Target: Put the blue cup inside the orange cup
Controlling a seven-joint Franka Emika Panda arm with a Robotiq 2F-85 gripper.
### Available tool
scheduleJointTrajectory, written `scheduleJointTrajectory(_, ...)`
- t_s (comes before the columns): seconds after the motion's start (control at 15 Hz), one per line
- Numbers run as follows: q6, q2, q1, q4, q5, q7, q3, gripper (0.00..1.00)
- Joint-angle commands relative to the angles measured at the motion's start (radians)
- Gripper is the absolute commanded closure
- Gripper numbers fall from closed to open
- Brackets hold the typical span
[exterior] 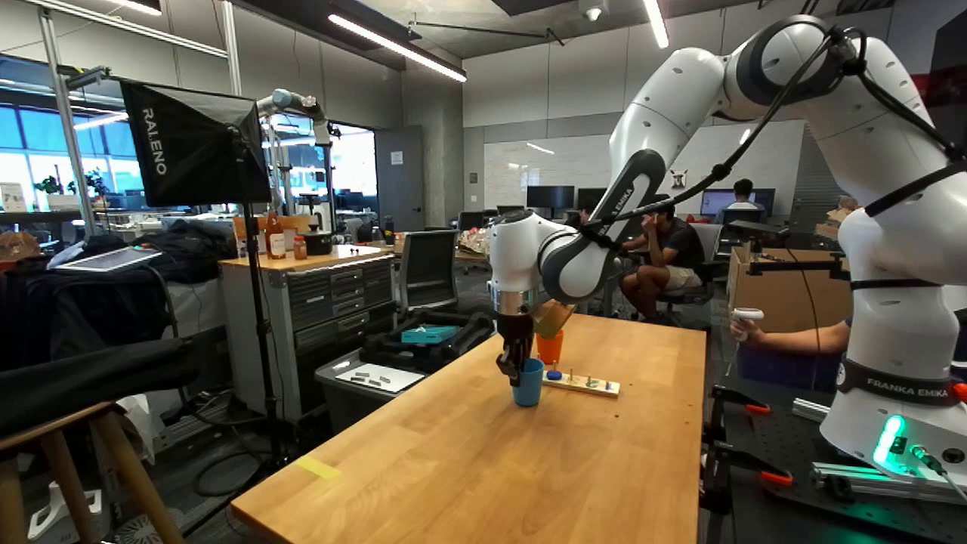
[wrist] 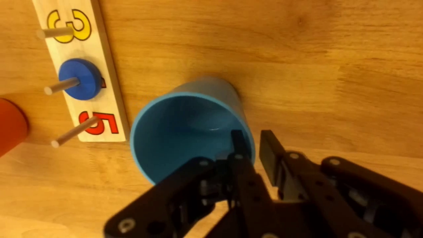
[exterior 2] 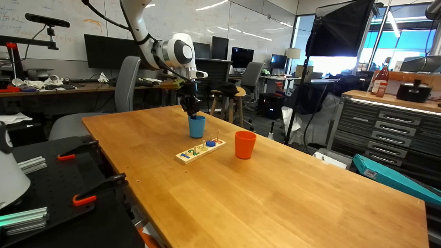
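The blue cup (exterior: 528, 385) stands upright on the wooden table, and it also shows in an exterior view (exterior 2: 196, 128). In the wrist view I look down into the blue cup (wrist: 162, 132). My gripper (wrist: 251, 134) is partly open at the cup's rim. One finger is inside the cup and the other is outside, with a gap between the outer finger and the wall. The orange cup (exterior 2: 245, 146) stands upright, apart from the blue cup, past the peg board. It is partly behind the arm in an exterior view (exterior: 551, 349) and cut off at the wrist view's left edge (wrist: 11, 125).
A wooden peg board (exterior 2: 193, 156) with painted numbers and upright pegs lies between the two cups. A dark blue disc (wrist: 81, 79) sits on one peg. The table edge (exterior: 705, 423) has clamps on the robot's side. A piece of yellow tape (exterior: 319, 467) is on the table.
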Motion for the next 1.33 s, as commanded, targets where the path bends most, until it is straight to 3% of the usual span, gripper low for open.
scheduleJointTrajectory(0.0,0.009,0.025,0.026,0.031,-0.003,0.012,-0.033,1.00)
scheduleJointTrajectory(0.6,-0.073,-0.065,0.006,0.116,0.040,-0.014,-0.023,0.99)
scheduleJointTrajectory(1.07,-0.249,-0.173,-0.054,0.191,-0.020,0.019,-0.099,0.99)
scheduleJointTrajectory(1.27,-0.269,-0.183,-0.102,0.195,-0.044,0.018,-0.121,0.99)
